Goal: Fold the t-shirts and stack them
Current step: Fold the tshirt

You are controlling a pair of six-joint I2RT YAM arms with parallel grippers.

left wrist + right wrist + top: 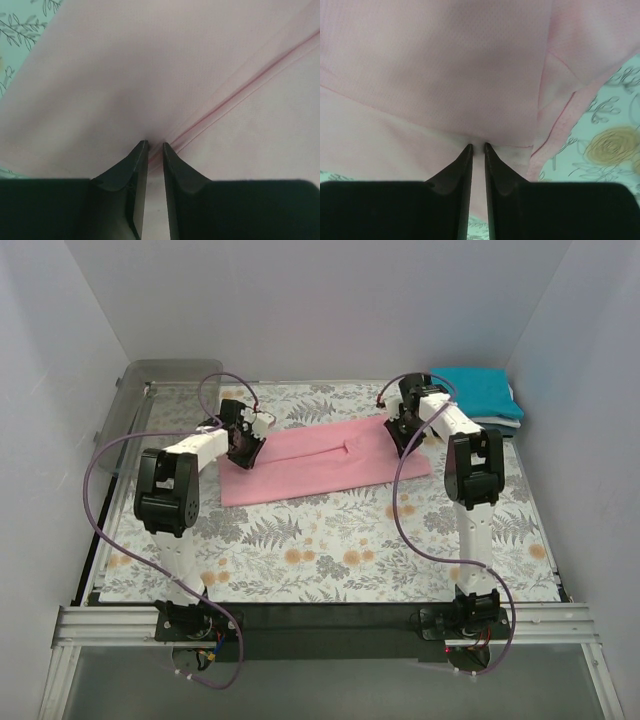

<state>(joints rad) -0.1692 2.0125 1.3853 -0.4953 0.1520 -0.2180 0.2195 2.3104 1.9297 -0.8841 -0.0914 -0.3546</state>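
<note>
Left tool and right tool were each closed to a thin slit, with a pucker of pink cloth nipped between the tips. The floral cloth lay spread beneath the pink t-shirt. The shirt itself was laid out flat as a long strip, with the left tool at its left end and the right tool at its right end. A clear bin stood beyond its left end. The folded t-shirts, teal on top, were stacked just beyond its right end.
</note>
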